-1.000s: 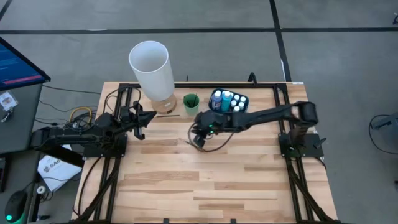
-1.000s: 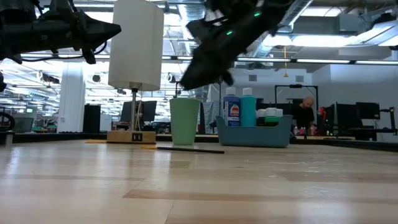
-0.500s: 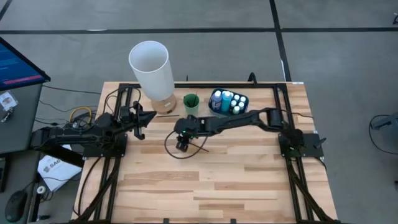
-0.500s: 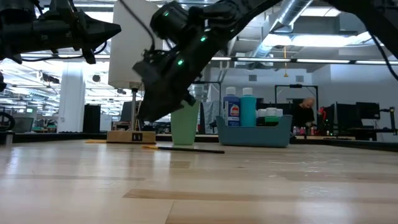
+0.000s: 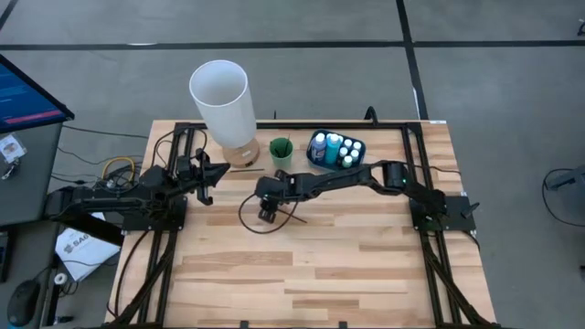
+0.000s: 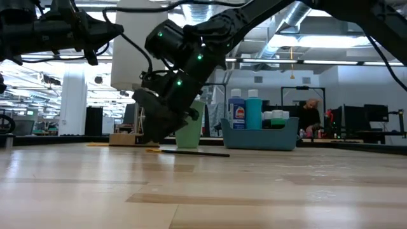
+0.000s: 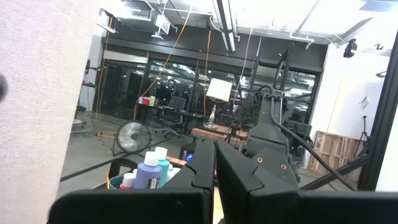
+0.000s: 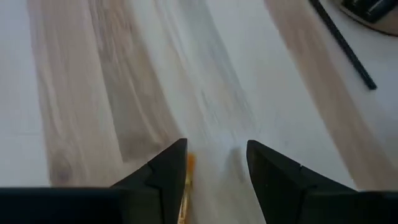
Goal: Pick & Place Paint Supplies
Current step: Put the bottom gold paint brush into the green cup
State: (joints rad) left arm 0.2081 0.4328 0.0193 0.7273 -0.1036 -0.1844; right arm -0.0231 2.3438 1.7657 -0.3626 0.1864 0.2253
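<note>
High view: the right tool (image 5: 267, 216) is stretched across the wooden bench (image 5: 311, 274) toward its middle, low over the boards, in front of the green cup (image 5: 281, 152). In the right wrist view its two dark fingers (image 8: 165, 174) stand apart with bare wood between them, holding nothing; a short orange-yellow stick (image 8: 188, 163) shows at the inner edge of one finger, and whether they touch cannot be told. A thin dark brush (image 6: 191, 152) lies flat on the bench in front of the cup; in the low view its long axis runs across the picture, and the right tool hangs just above one end of it. Another brush appears in the right wrist view as a dark line (image 8: 343, 43), lying at a slant away from the fingers. Which end carries the bristles cannot be told. The white-capped bottles (image 5: 336, 148) stand upright, caps up, in the blue tray (image 5: 315, 137) beside the cup. The left tool (image 5: 207, 176) waits closed and empty at the bench's left edge, near the white lamp (image 5: 221, 99).
</note>
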